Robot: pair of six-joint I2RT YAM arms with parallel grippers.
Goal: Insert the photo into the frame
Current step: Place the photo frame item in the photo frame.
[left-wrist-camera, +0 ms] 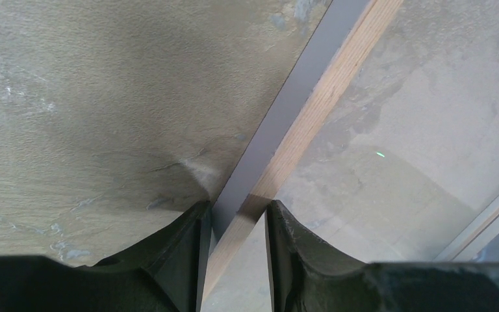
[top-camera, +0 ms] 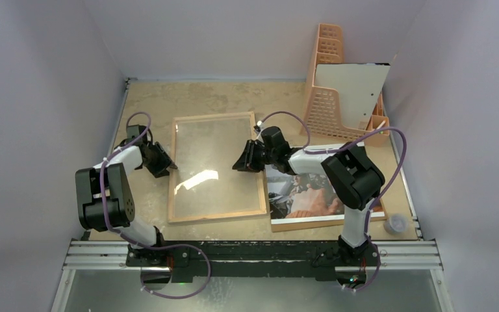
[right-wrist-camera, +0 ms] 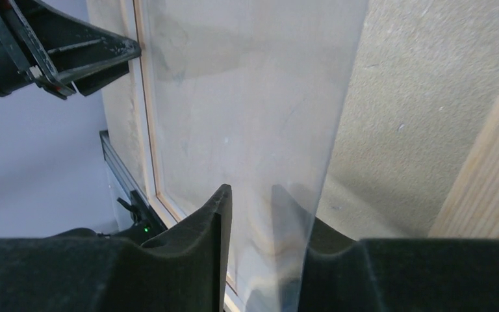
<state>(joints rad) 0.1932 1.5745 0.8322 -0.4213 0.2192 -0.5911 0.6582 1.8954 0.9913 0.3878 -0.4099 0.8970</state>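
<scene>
**Left gripper** (left-wrist-camera: 237, 214): fingers (left-wrist-camera: 182, 260) narrowly parted, astride the left wood rim of the frame (top-camera: 217, 215). Whether they pinch it cannot be told.

**Right gripper** (right-wrist-camera: 250, 195): jaws apart, released. The edge of the clear pane (right-wrist-camera: 247, 97) stands in the gap with space beside it.

**Frame:** lies back-up on the table (top-camera: 149, 97), between the two grippers.

**Photo** (top-camera: 302, 195): lies just right of the frame, beneath the right arm (top-camera: 354, 175).

One left end effector (top-camera: 166, 164), one right end effector (top-camera: 242, 159), one frame (top-camera: 217, 216), one photo (top-camera: 305, 195), one peach rack (top-camera: 328, 84), one small tub (top-camera: 397, 224).
</scene>
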